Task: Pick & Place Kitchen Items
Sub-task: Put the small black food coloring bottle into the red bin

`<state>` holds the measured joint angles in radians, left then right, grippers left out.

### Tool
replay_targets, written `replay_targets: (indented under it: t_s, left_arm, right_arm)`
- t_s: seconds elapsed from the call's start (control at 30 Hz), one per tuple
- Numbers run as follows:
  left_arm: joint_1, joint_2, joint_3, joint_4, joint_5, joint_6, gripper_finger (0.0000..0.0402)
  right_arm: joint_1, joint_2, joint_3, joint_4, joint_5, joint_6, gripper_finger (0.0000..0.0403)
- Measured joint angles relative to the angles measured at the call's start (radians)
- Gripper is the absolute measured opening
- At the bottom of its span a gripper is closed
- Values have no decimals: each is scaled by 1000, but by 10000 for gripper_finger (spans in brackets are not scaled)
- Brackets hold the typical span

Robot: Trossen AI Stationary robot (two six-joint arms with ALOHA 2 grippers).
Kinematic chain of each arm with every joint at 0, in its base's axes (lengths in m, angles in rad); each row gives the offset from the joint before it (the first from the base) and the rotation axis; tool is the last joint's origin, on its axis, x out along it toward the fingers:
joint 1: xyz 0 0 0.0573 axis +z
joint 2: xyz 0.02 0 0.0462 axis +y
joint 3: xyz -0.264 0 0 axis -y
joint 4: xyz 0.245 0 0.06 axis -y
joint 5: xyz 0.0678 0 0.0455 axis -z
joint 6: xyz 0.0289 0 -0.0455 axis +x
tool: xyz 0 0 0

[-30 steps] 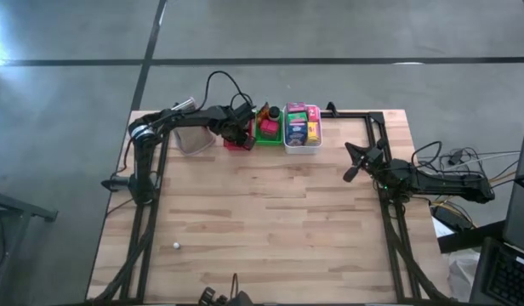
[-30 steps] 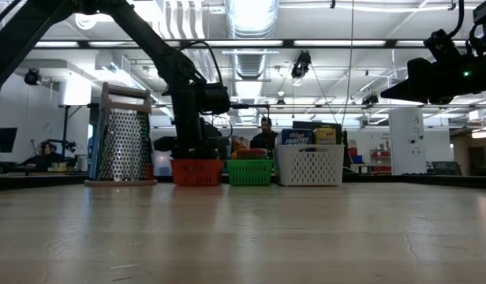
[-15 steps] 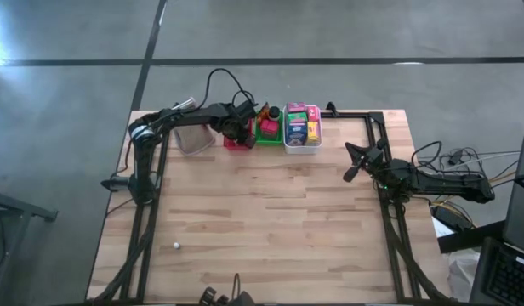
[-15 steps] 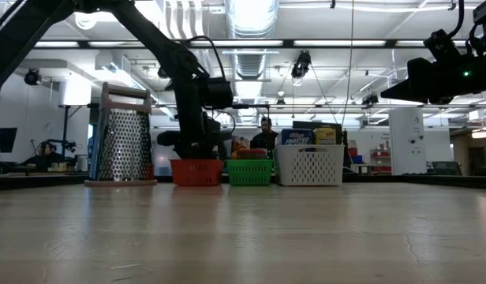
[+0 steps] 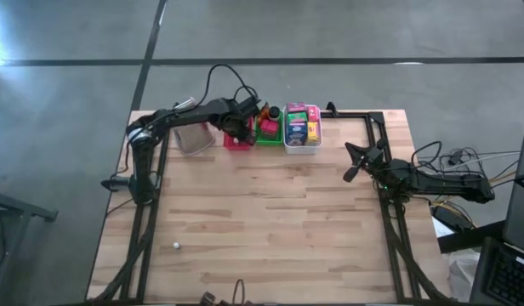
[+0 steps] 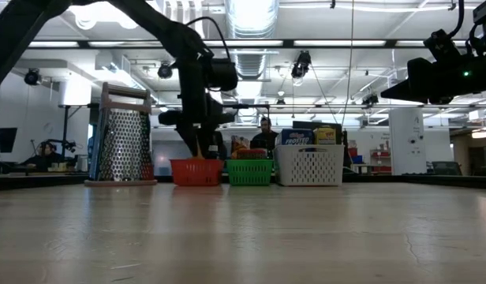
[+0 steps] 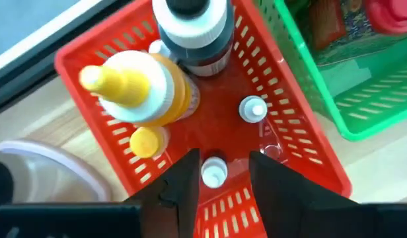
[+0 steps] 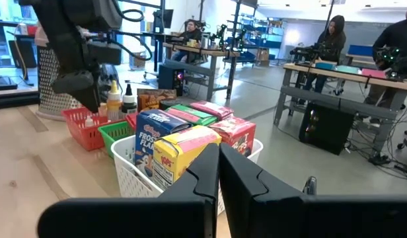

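My left gripper (image 5: 242, 125) hangs open above the red tray (image 5: 235, 141), fingers pointing down. In the left wrist view the gripper (image 7: 223, 158) has a tiny pale bottle (image 7: 213, 173) on the tray floor below its gap, untouched. Standing in the tray are a yellow squeeze bottle (image 7: 134, 89), a dark bottle (image 7: 193, 30) and another tiny pale bottle (image 7: 254, 110). The green tray (image 5: 267, 129) holds packets and a red item. The white tray (image 5: 301, 127) holds pink, blue, green, yellow and red boxes (image 8: 184, 142). My right gripper (image 5: 350, 168) waits shut at the table's right side.
A metal grater (image 5: 192, 138) stands just left of the red tray, close to my left arm. A small white ball (image 5: 176, 246) lies near the table's near-left corner. The three trays sit in a row at the far edge. People and benches show beyond the table.
My left gripper has risen from inside the red tray until it is clear above the rim, shifting slightly toward the table's far edge. The trays and their contents have stayed in place.
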<state>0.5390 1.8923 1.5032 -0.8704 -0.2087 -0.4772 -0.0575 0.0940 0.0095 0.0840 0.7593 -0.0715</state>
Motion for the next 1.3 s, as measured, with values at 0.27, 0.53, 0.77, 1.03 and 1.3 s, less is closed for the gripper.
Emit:
replay_targets:
  t_s: [0.27, 0.53, 0.77, 1.03, 1.3]
  left_arm:
    - [-58, -1, 88, -82, -67, -4, 136]
    - [-169, -51, 164, -204, -169, -29, 136]
    - [-312, -132, 149, -315, -200, -43, 136]
    - [-520, -239, 61, -445, -104, -12, 135]
    - [-770, -372, -106, -477, -65, -281, 135]
  right_arm:
    - [0, 0, 0, 0, 0, 0, 8]
    - [0, 0, 0, 0, 0, 0, 8]
    - [0, 0, 0, 0, 0, 0, 8]
    - [0, 0, 0, 0, 0, 0, 8]
    - [0, 0, 0, 0, 0, 0, 8]
